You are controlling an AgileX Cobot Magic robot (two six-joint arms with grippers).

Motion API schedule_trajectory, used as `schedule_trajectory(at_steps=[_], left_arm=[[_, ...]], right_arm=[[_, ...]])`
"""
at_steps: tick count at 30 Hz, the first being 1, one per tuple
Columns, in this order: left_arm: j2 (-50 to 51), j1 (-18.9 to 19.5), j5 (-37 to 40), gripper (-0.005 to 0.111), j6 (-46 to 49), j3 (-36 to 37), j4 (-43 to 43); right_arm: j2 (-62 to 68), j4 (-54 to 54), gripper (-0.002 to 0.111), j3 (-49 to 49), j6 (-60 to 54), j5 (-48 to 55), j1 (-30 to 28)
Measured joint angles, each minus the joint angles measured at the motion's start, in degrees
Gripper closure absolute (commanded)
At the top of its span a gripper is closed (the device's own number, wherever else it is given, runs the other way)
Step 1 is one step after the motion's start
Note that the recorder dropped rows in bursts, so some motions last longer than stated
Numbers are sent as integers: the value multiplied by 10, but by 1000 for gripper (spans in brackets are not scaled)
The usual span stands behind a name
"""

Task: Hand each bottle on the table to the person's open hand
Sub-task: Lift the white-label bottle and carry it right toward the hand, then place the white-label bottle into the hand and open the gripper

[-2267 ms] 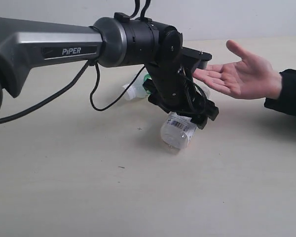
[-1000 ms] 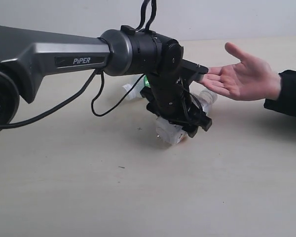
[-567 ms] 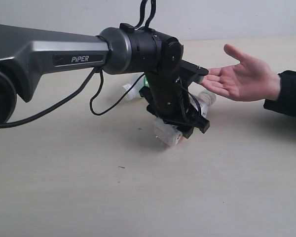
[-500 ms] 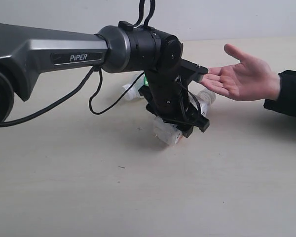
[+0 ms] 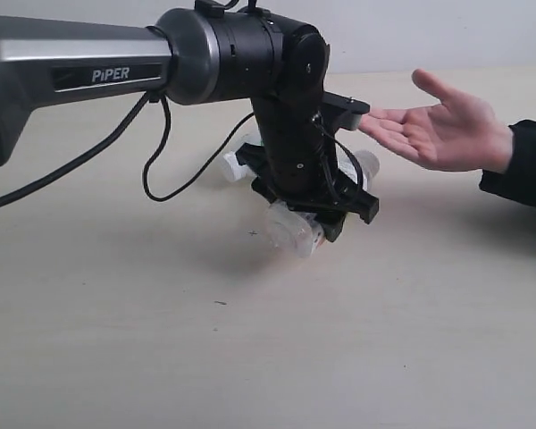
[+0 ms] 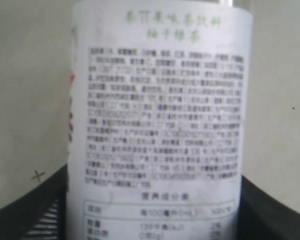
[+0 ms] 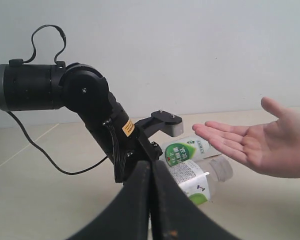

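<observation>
Exterior view: the left arm (image 5: 89,67) reaches in over the tabletop (image 5: 161,349). The left tool (image 5: 317,228) points down and is clamped on the white-label bottle (image 5: 288,234), which lies sideways in the grip, low over the tabletop. We cannot tell whether the bottle touches the surface. The person's hand (image 5: 442,134) is open, palm up, near the tool on its right and higher than the bottle, apart from both.

Left wrist view: the white-label bottle fills the frame, its printed label facing the camera, with the tool's dark jaws on either side of it at the lower corners. The jaws stand fairly wide around the bottle's body.

Right wrist view: the right tool (image 7: 151,167) has its jaws pressed together with nothing between them. Beyond it, a green-label bottle (image 7: 182,150) lies on the tabletop behind the white-label bottle held in the left tool, just beside the left arm and below the fingertips of the open hand.
</observation>
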Motion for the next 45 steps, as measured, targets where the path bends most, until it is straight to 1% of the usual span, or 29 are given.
schedule_trajectory(at_steps=[7, 14, 19, 23, 27, 30, 33, 35, 37, 40, 43, 45], left_arm=[[-22, 0, 17, 107, -53, 0, 16], [-54, 0, 34, 107, -73, 0, 22], [-73, 0, 48, 107, -130, 0, 75], [-89, 0, 37, 107, -166, 5, 103], [-97, -5, -8, 107, -208, 11, 109], [-97, -22, -55, 107, -238, 16, 111], [-97, -60, -165, 107, -286, 17, 111], [-95, -77, -224, 107, -319, 17, 112], [-86, -85, -261, 107, -346, 17, 117], [-65, -90, -283, 107, -379, 17, 120], [-41, -99, -326, 107, -437, 17, 137], [-32, -104, -350, 107, -493, 17, 159]], right_arm=[[0, 0, 108, 0, 0, 0, 0], [0, 0, 108, 0, 0, 0, 0], [0, 0, 108, 0, 0, 0, 0], [0, 0, 108, 0, 0, 0, 0], [0, 0, 108, 0, 0, 0, 0], [0, 0, 108, 0, 0, 0, 0], [0, 0, 108, 0, 0, 0, 0], [0, 0, 108, 0, 0, 0, 0], [0, 0, 108, 0, 0, 0, 0], [0, 0, 108, 0, 0, 0, 0], [0, 0, 108, 0, 0, 0, 0], [0, 0, 108, 0, 0, 0, 0]])
